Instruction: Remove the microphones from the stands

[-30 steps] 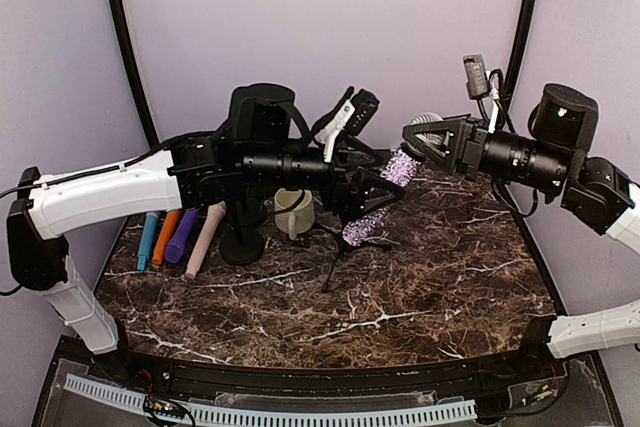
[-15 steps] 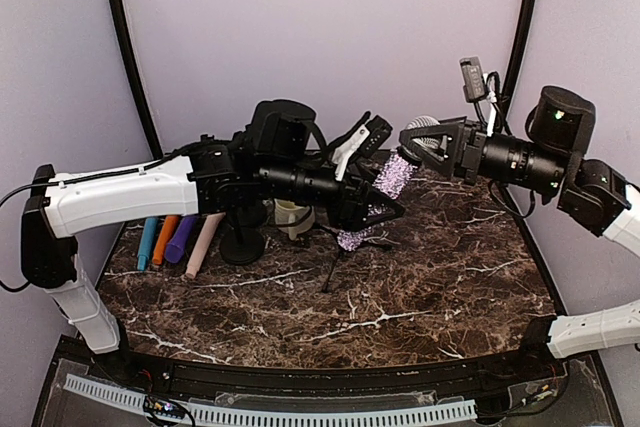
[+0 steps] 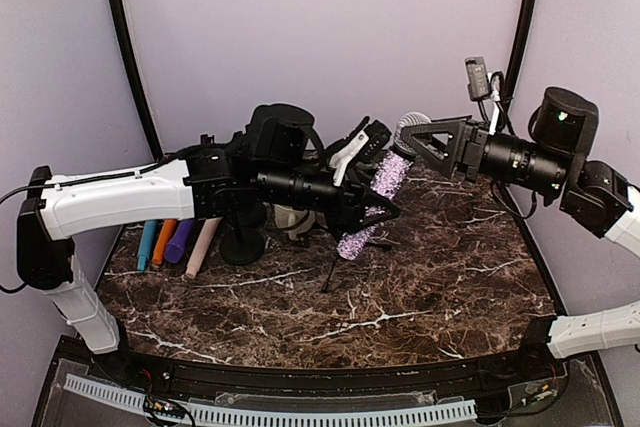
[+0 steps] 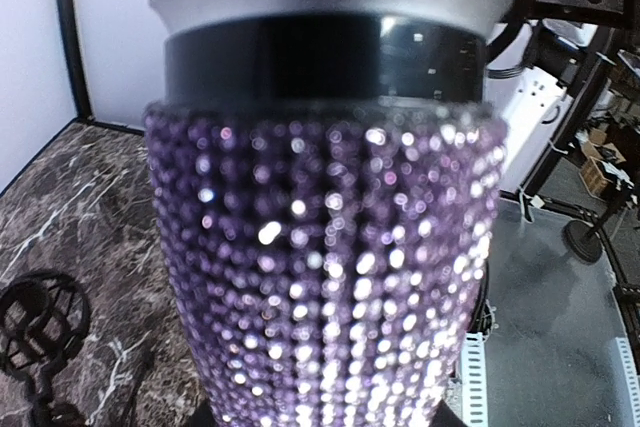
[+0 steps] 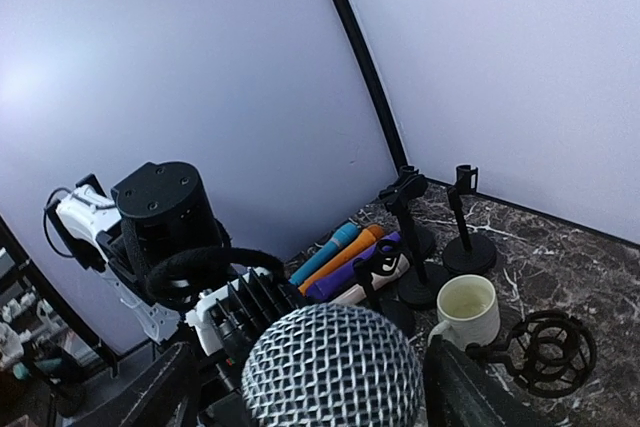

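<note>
Purple rhinestone microphone hangs tilted over mid-table, head toward 1 o'clock, with my left gripper clamped on its body and my right gripper spread wide around the head. The shock mount at 4 o'clock of the head looks empty, so I judge the removal essentially done.

Purple rhinestone-studded microphone with a black band, silver collar and silver wire-mesh head: tilted, head up and to the right, tail down and to the left, above the dark marble tabletop near its back centre. Small black tripod stand sits under the tail, thin legs splayed on the surface; its clip is hidden, so seated or free cannot be told
</note>
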Available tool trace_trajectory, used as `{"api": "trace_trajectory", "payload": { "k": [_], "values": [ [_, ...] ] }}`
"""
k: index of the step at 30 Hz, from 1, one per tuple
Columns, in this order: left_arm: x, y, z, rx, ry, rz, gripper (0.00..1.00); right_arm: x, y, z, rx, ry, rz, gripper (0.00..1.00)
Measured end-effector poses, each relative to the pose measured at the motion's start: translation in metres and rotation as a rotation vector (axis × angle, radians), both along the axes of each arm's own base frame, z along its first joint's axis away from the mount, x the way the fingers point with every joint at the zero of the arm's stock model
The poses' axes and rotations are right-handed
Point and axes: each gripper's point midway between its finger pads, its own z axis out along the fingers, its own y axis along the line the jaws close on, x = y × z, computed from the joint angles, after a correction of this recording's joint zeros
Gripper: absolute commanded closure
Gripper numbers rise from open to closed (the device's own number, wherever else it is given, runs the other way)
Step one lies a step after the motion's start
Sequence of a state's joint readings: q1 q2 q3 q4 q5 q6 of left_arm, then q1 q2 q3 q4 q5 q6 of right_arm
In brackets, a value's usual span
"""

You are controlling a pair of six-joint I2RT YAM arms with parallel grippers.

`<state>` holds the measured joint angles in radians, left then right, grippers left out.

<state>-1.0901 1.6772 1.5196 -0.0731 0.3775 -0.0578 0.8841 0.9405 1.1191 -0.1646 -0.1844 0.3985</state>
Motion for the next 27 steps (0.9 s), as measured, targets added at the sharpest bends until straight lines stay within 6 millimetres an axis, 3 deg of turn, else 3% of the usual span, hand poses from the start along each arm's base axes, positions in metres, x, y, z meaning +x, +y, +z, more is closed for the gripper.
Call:
{"api": "trace_trajectory", "payload": {
  "k": [5, 9, 12, 14, 17, 18, 19, 21, 22, 24, 27],
  "values": [
    [0.031, 0.029, -0.003, 0.039, 0.009, 0.157, 0.86, 0.015, -0.023, 0.005, 0.008, -0.006, -0.155, 0.02],
    [0.064, 0.082, 0.016, 0.061, -0.011, 0.334, 0.87, 0.029, -0.048, 0.003, 0.003, 0.011, -0.304, 0.01],
    [0.091, 0.147, 0.042, 0.057, -0.034, 0.511, 0.87, 0.040, -0.064, -0.002, -0.007, 0.033, -0.395, 0.01],
    [0.109, 0.202, 0.059, 0.043, -0.043, 0.651, 0.87, 0.047, -0.074, -0.007, -0.017, 0.051, -0.445, 0.01],
    [0.131, 0.287, 0.059, 0.056, -0.034, 0.876, 0.85, 0.057, -0.087, -0.015, -0.032, 0.075, -0.511, 0.01],
    [0.137, 0.311, 0.052, 0.070, -0.020, 0.940, 0.84, 0.061, -0.092, -0.018, -0.039, 0.084, -0.533, 0.01],
    [0.144, 0.341, 0.034, 0.103, 0.011, 1.019, 0.84, 0.064, -0.097, -0.021, -0.044, 0.093, -0.552, 0.01],
    [0.150, 0.381, -0.009, 0.174, 0.094, 1.121, 0.85, 0.068, -0.103, -0.025, -0.052, 0.107, -0.575, 0.01],
    [0.150, 0.393, -0.032, 0.211, 0.144, 1.147, 0.86, 0.073, -0.110, -0.027, -0.055, 0.113, -0.602, 0.01],
    [0.145, 0.414, -0.101, 0.326, 0.292, 1.188, 0.86, 0.079, -0.120, -0.032, -0.057, 0.130, -0.636, 0.01],
    [0.122, 0.420, -0.180, 0.466, 0.472, 1.174, 0.86, 0.085, -0.130, -0.042, -0.064, 0.158, -0.664, 0.01]
  ]
}}
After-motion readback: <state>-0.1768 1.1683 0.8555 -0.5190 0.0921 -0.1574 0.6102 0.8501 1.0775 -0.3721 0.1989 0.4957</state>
